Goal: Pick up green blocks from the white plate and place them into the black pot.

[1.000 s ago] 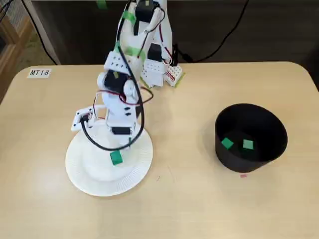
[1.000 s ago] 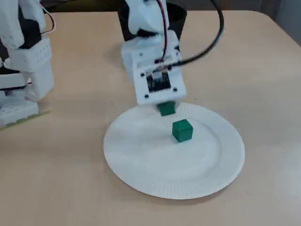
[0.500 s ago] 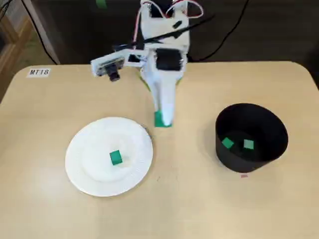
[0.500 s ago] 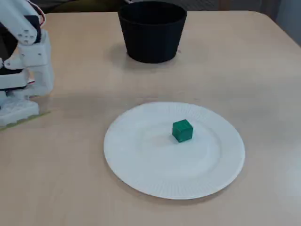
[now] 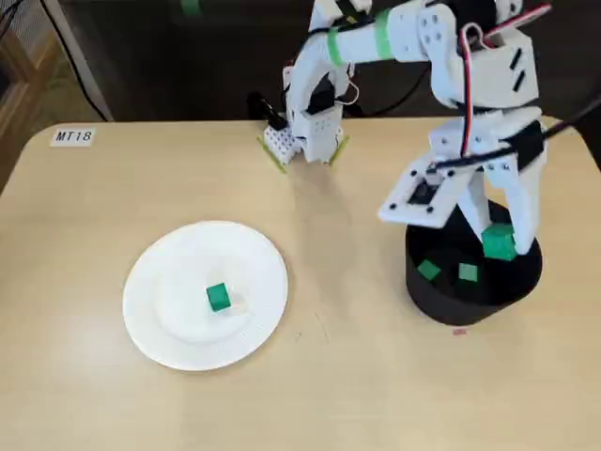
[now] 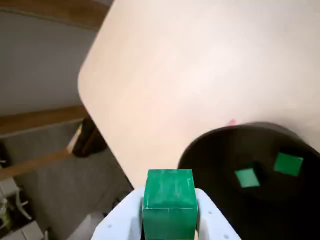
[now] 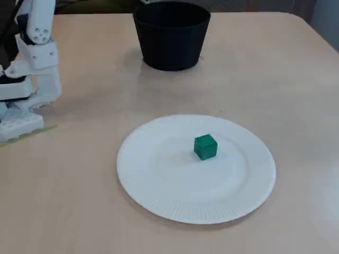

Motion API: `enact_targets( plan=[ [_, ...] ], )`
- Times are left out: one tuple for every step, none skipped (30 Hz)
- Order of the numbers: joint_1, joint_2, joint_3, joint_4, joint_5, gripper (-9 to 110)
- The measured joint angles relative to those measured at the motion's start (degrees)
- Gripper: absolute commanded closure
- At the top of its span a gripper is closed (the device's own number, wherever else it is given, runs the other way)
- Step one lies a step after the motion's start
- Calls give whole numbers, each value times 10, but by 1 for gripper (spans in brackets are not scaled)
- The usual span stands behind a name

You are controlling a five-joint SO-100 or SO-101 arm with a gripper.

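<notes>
My gripper is shut on a green block and hangs above the right part of the black pot. In the wrist view the held green block sits between the white fingers, with the pot below and to the right. Two green blocks lie on the pot's floor, also seen from the wrist as block and block. One green block remains on the white plate. The gripper is out of the low fixed view, which shows the pot at the back.
The arm's white base stands at the table's back edge. A small label marks the far left corner. A pink mark lies just in front of the pot. The table's right edge runs close to the pot.
The arm lifted a green block off the plate, swung right across the table, and now holds it over the pot. One block stays on the plate.
</notes>
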Motion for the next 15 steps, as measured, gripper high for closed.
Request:
enact_targets(
  plan=[
    [-3,-4,4,4,1,104],
    [-4,-11,9,6,5,104],
    [-6,-17,15,7,8,104],
    [-8,-24,22,8,11,104],
    [-8,-30,32,8,11,104],
    [-8,-36,40,8,16,104],
    [-8,-42,47,8,18,104],
    [-8,-46,56,8,19,104],
    [-8,-47,65,8,20,104],
    [-8,-47,73,8,24,104],
    [-10,-47,80,8,25,104],
    [-11,-47,85,8,28,104],
    [-12,-47,89,8,31,104],
    [-14,-47,91,8,33,104],
    [-17,-47,93,10,35,104]
  ],
)
